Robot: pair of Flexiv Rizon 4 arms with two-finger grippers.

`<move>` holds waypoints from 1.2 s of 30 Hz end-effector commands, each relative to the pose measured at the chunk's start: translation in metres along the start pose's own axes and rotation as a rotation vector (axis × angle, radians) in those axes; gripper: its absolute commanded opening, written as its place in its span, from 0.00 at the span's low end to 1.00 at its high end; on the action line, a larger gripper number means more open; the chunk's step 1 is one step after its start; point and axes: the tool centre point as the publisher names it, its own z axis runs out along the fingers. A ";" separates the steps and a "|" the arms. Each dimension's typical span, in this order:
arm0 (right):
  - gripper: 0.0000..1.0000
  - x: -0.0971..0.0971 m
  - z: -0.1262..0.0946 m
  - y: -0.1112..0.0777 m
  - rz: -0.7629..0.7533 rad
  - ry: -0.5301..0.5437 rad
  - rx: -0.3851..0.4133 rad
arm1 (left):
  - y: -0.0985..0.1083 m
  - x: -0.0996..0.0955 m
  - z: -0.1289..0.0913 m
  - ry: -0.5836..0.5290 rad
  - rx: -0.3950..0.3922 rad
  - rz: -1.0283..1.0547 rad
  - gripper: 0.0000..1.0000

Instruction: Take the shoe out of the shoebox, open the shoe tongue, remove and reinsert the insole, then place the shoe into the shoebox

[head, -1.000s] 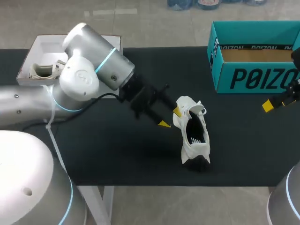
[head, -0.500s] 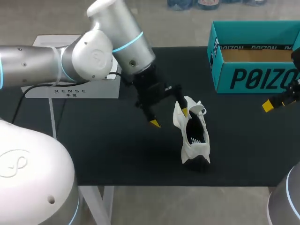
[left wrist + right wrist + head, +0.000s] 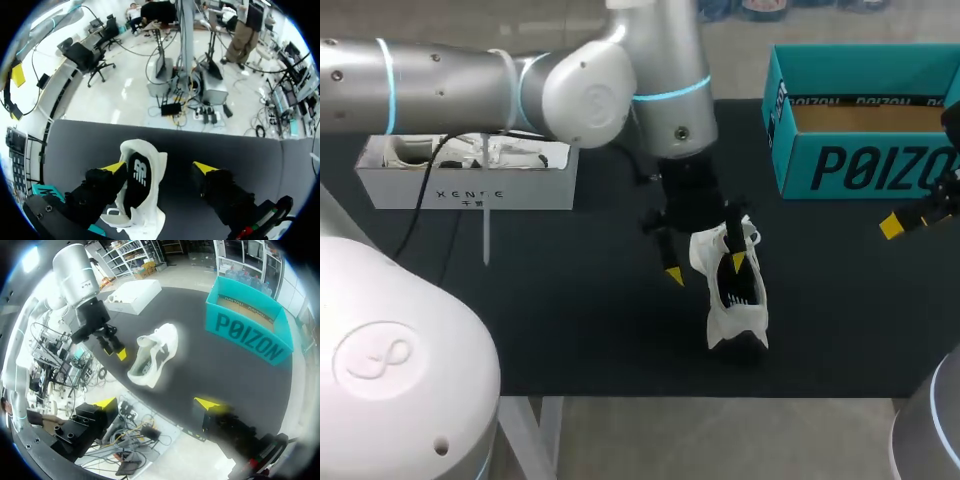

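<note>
A white shoe (image 3: 730,300) lies on the black mat (image 3: 570,320) near the table's middle, its dark opening facing up. My left arm reaches over from the left, and my left gripper (image 3: 705,270) hangs open above the shoe's near end. One yellow tip is over the opening, the other over bare mat beside it. In the left wrist view the shoe (image 3: 145,200) lies against one finger of this gripper (image 3: 159,167), clear of the other. The teal shoebox (image 3: 865,150) stands open at the back right. My right gripper (image 3: 156,402) is open and empty by the table's right edge.
A white box (image 3: 470,185) holding another pale shoe stands at the back left. Bare black mat stretches between the shoe and the teal shoebox (image 3: 250,325). In the right wrist view the shoe (image 3: 152,357) lies well ahead, with the left gripper (image 3: 112,347) beside it.
My left arm has swung right and turned. Its fingers have spread from a narrow gap at the shoe's end to a wide one over the opening. The shoe and right arm have stayed put.
</note>
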 end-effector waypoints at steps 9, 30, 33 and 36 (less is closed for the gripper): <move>1.00 0.000 0.001 0.001 0.001 -0.002 0.002 | 0.016 -0.036 0.037 0.495 -0.087 -0.063 0.00; 1.00 0.000 0.001 0.001 0.001 -0.002 0.002 | 0.001 -0.012 0.062 0.365 -0.368 -0.114 0.00; 1.00 0.000 0.001 0.001 0.001 -0.002 0.002 | -0.003 -0.007 0.062 0.344 -0.382 -0.130 0.00; 1.00 0.000 0.001 0.001 0.001 -0.002 0.002 | -0.003 -0.001 0.065 0.336 -0.373 -0.138 0.00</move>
